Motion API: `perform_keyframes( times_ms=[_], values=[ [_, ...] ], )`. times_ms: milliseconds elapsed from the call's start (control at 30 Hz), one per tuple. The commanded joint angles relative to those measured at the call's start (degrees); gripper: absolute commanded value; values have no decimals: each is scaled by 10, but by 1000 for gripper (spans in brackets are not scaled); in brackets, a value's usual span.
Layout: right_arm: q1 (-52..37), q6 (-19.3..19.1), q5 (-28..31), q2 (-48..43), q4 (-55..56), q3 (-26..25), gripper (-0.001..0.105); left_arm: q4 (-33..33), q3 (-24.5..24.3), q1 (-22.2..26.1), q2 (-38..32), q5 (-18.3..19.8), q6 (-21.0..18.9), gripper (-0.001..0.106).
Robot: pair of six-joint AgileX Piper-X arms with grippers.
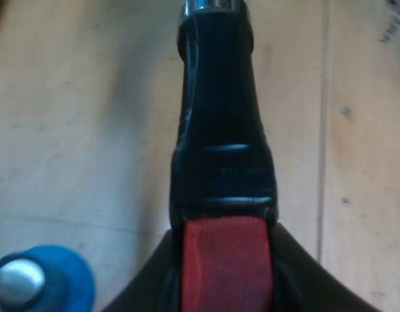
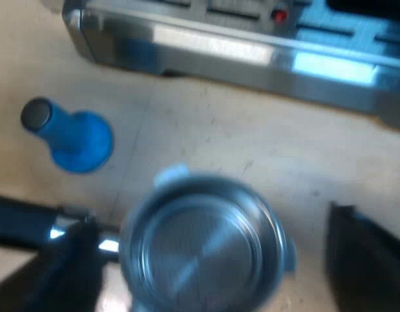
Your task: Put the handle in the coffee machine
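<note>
The metal holder's dark handle (image 1: 219,130) runs straight away from my left gripper (image 1: 226,289), whose black fingers (image 1: 145,286) press on both sides of its red end (image 1: 226,260). In the right wrist view the holder's round metal basket (image 2: 203,247) hangs just over the wooden table, open side up and empty. My right gripper (image 2: 213,266) is open, one finger (image 2: 70,266) by the holder's neck and the other finger (image 2: 365,260) a gap away from the basket's rim. The espresso machine's steel front base (image 2: 252,52) lies a short way beyond the basket.
A blue tamper (image 2: 73,140) with a metal top stands upright on the wooden table (image 2: 206,136) between the holder and the machine, and the blue tamper (image 1: 44,279) is also close beside my left gripper. A small red spot (image 2: 278,14) shows on the machine's tray.
</note>
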Motion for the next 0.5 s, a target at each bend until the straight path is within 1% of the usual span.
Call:
perform_keyframes(
  times_ms=[33,67,100,200,267,300,333,400,500],
  values=[
    [8,-12,44,-5,-9,-3,58,-21,-6,25,0,39,-9,0],
    [13,-21,67,-3,-18,-3,58,-29,-6,34,0,39,-11,0],
    [17,-38,89,-1,-33,-3,58,-42,-6,46,0,42,-17,0],
    [22,-78,116,10,-82,-1,58,-58,-6,67,0,47,-22,0],
    [22,-96,124,19,-114,-1,58,-68,-6,80,4,47,-22,0],
    [22,-109,140,27,-134,-1,58,-74,-6,88,8,47,-22,0],
    [22,-115,149,31,-141,-1,58,-78,-6,95,12,47,-22,0],
    [22,-124,186,48,-175,-1,58,-96,-6,114,29,47,-26,0],
    [22,-128,206,74,-214,-1,58,-124,-6,135,51,58,-27,0]
  ],
)
